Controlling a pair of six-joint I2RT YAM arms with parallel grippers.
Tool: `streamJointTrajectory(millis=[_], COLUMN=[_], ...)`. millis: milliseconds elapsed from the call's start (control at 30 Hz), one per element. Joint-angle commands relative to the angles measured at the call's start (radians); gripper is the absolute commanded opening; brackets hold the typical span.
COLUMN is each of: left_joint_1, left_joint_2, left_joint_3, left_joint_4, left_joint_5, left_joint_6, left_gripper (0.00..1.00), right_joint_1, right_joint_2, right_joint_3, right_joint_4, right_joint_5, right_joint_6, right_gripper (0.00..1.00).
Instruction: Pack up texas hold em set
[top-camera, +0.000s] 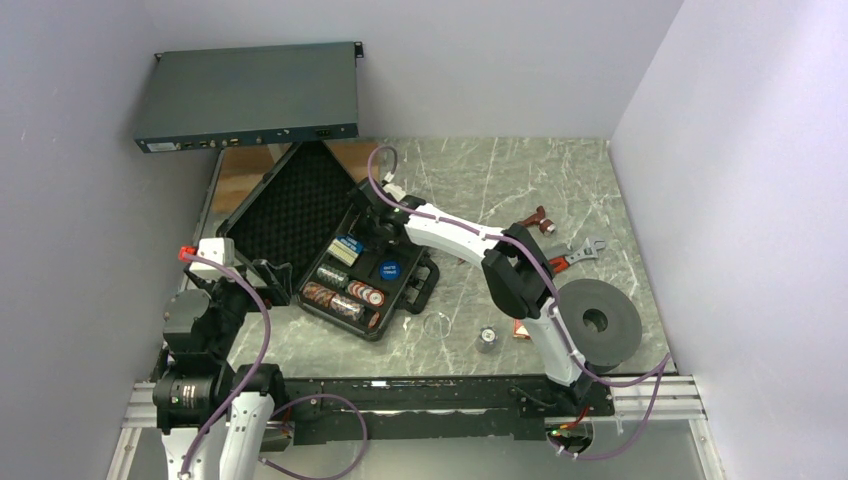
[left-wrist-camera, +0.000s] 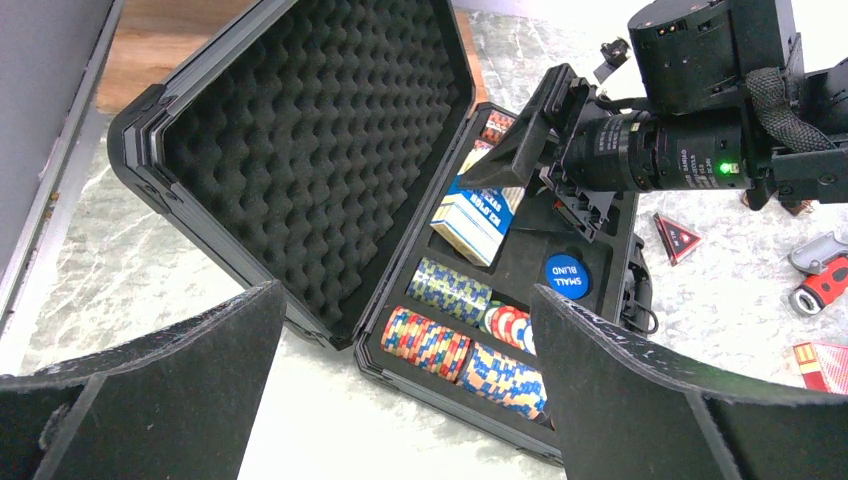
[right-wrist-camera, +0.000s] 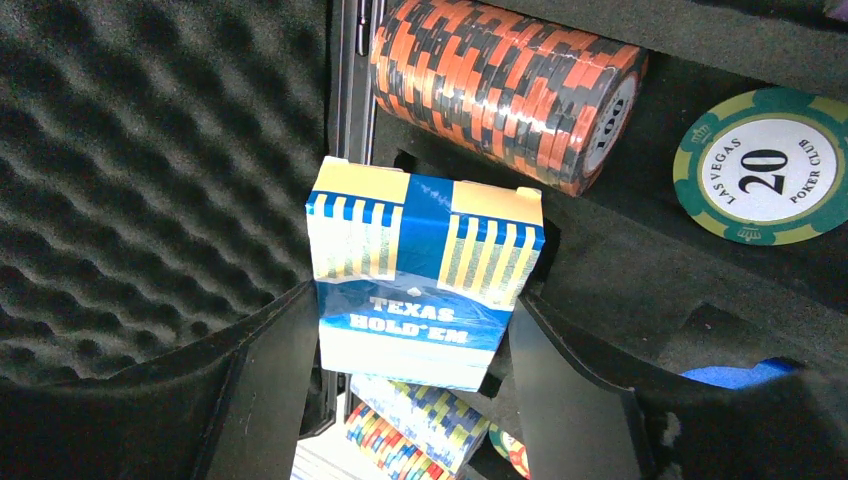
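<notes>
The black case (top-camera: 290, 210) lies open, its egg-crate foam lid (left-wrist-camera: 300, 150) folded back to the left. Rolls of striped chips (top-camera: 335, 300) (left-wrist-camera: 430, 340) and a blue disc (top-camera: 389, 269) (left-wrist-camera: 567, 275) sit in the tray. My right gripper (top-camera: 365, 232) (right-wrist-camera: 415, 300) is over the tray, shut on the blue and yellow card box (right-wrist-camera: 425, 280) (left-wrist-camera: 475, 215), which is tilted over its slot. An orange and black chip roll (right-wrist-camera: 500, 90) and a green 20 chip (right-wrist-camera: 765, 165) lie beyond it. My left gripper (top-camera: 265, 275) (left-wrist-camera: 405, 295) is open and empty, near the case's front left corner.
A dark-grey rack unit (top-camera: 250, 95) leans at the back left. A red-handled wrench (top-camera: 570, 255) (left-wrist-camera: 825, 280), a black tape roll (top-camera: 597, 320), a small silver part (top-camera: 487, 340) and a red flat box (top-camera: 520, 328) (left-wrist-camera: 825, 362) lie right of the case.
</notes>
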Motion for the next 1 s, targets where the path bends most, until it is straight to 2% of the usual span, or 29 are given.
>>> streamJointTrajectory(millis=[0,400,733,800,867,967], left_joint_1=[0.005,0.006,0.006,0.006,0.006,0.005], left_joint_2=[-0.01,-0.01,-0.006,-0.004,-0.001,0.002], left_joint_3=[0.002,0.0,0.0,0.0,0.0,0.0], left_joint_4=[0.023,0.023,0.021,0.021,0.02,0.019], left_joint_5=[-0.012,-0.019,-0.025,-0.027,-0.028,-0.031], left_joint_6=[-0.006,-0.007,-0.007,-0.008,-0.008,-0.009], left_gripper=[0.99,0.99,0.99,0.99,0.99,0.99], right_joint_1=[0.016,0.036,0.036,0.036,0.036,0.036], right_joint_2=[0.004,-0.012,-0.031,-0.03,-0.03,-0.058], right_joint_3=[0.036,-0.003,-0.007,-0.007,-0.005,-0.034], right_joint_4=[0.002,-0.098,-0.216,-0.22,-0.225,-0.207], right_joint_5=[0.018,-0.002,0.052,0.04,0.034,0.027], right_joint_6=[0.017,-0.004,-0.037,-0.052,-0.067,-0.085], right_gripper=[0.0,0.0,0.0,0.13,0.45,0.65])
